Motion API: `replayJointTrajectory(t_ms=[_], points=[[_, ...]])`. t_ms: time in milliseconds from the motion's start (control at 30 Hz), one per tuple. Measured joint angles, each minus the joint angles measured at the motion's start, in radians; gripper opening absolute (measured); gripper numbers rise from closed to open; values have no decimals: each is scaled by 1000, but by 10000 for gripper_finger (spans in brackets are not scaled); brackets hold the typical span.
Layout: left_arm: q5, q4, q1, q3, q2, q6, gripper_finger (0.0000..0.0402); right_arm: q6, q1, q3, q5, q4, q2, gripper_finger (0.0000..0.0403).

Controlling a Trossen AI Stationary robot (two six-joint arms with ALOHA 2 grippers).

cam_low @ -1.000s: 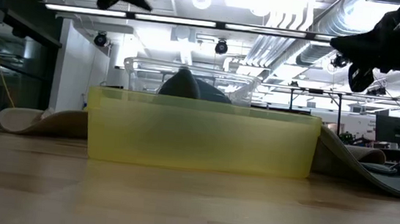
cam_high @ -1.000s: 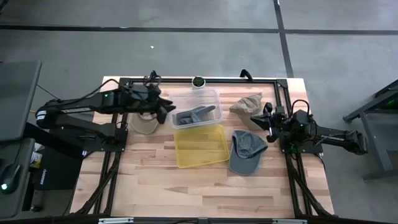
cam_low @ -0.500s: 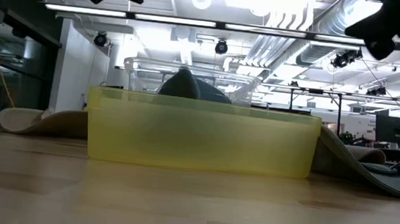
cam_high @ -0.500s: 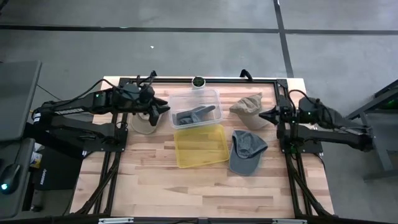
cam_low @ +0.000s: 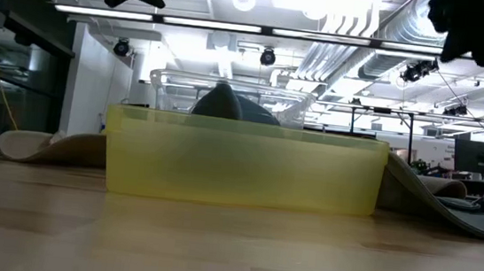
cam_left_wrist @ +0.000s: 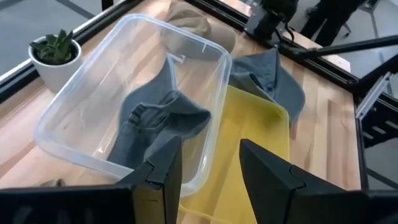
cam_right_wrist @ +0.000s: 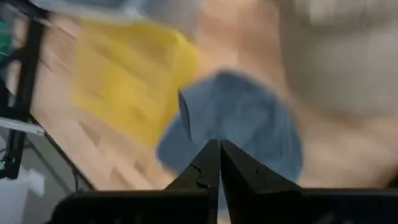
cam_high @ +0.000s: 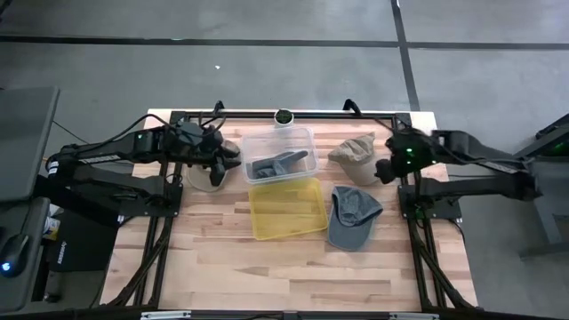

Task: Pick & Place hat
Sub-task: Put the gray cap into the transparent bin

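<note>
My right wrist view is smeared: the blue-grey cloth cap (cam_right_wrist: 239, 121) and yellow plastic bin (cam_right_wrist: 134, 78) read only as blurs. At bench level that bin hides most of the dark grey hat (cam_low: 227, 103) behind it.

From above I get even, soft light across the worktop (cam_high: 293, 267), with faint shadows. My low view glares under bright ceiling strip lights (cam_low: 235, 25), leaving both arms as silhouettes. The right wrist picture is smeared with motion blur; the left wrist picture is sharp and evenly lit
</note>
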Motion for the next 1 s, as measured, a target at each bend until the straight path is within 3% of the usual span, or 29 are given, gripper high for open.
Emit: replayJointTrajectory(t_ms=[167,533,767,1000], points=[[22,-2,0,0,0,6,140,111,1,-21,-150,-36,73,57],[92,-5,0,0,0,11,140,284,1,-157,-271,-113,120,180],[126,-10,0,0,0,29,140,365,-1,-278,-305,-53,121,216],[141,-10,0,0,1,36,140,474,-15,-264,-225,10,144,232]])
